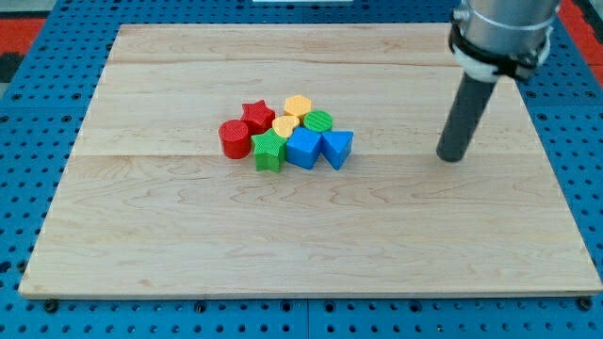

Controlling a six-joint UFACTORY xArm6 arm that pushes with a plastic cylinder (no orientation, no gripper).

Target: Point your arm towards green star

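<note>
Resting my tip (453, 156) well right of green star (268, 150), seemingly apart

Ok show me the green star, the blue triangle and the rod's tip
green star (268, 150), camera view, its top face
blue triangle (337, 145), camera view, its top face
my tip (452, 157), camera view, the rod's very end

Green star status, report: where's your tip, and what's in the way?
My tip at view's right, clear of cluster. Green star at cluster's bottom-left. Blue cube, blue triangle between.

Rod near upright, leaning slightly; my tip (452, 156) down at view's right.
</note>
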